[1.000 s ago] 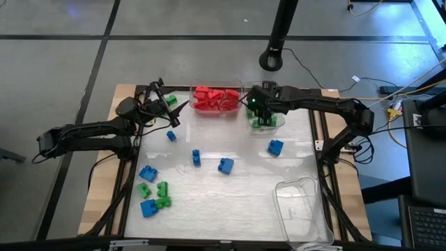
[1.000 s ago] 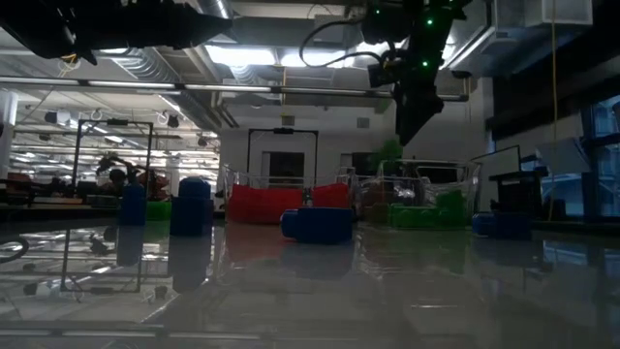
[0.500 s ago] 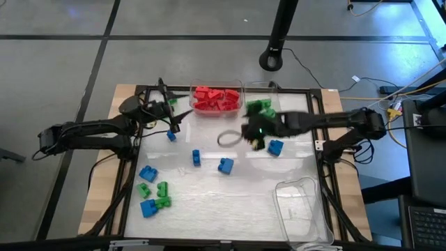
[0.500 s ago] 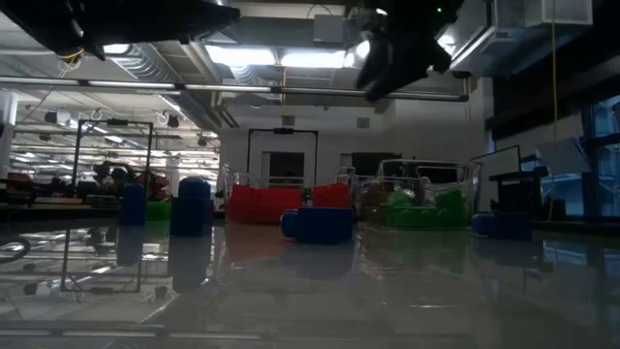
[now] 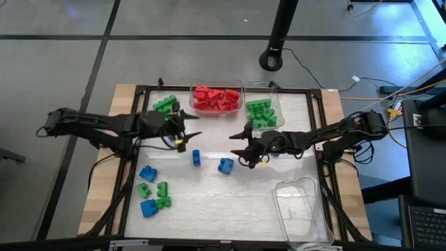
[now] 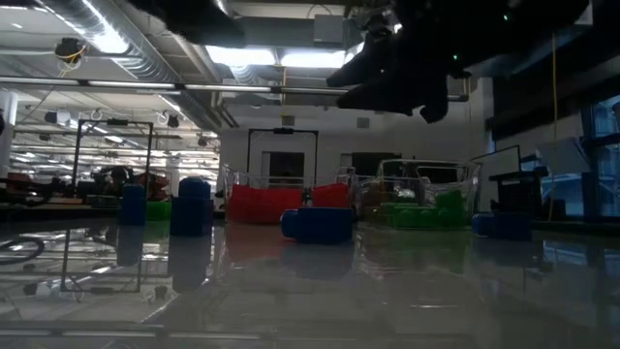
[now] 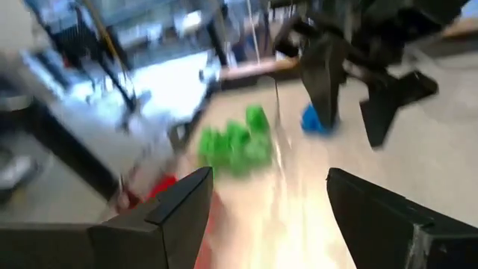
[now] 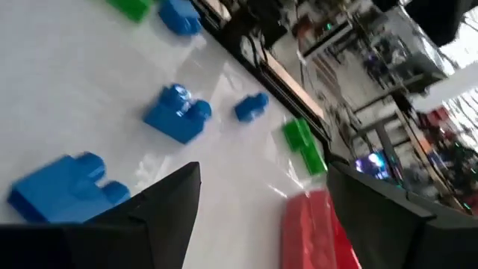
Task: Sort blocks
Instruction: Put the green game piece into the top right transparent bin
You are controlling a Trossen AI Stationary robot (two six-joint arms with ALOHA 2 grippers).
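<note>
a: what's the surface like, starting from the near edge?

b: a glossy white table [image 5: 230,202] in a dark frame. nearest the front an empty clear bin [image 5: 301,208] sits at the right, and a cluster of blue and green blocks [image 5: 152,189] lies at the left. mid-table are two loose blue blocks [image 5: 212,161]. at the far edge a bin of red blocks [image 5: 215,99] stands beside a bin of green blocks [image 5: 260,111], and a few more green blocks [image 5: 165,104] lie to their left by the frame.

a: and the room?

b: grey floor tiles around the table from above; from table height, a workshop with ceiling lights, ducts and shelving.

a: where are the hands against the blocks?

b: the right hand [image 5: 245,145] hovers mid-table, fingers apart and holding nothing; the nearer loose blue block lies just beside its tips, towards the left. its wrist view shows blue blocks on the white surface ahead of the spread fingers [image 8: 149,224]. the left hand [image 5: 185,127] hangs above the table's left-centre, fingers apart and empty, the smaller blue block just nearer the front from it, the green blocks by the frame just behind.
</note>
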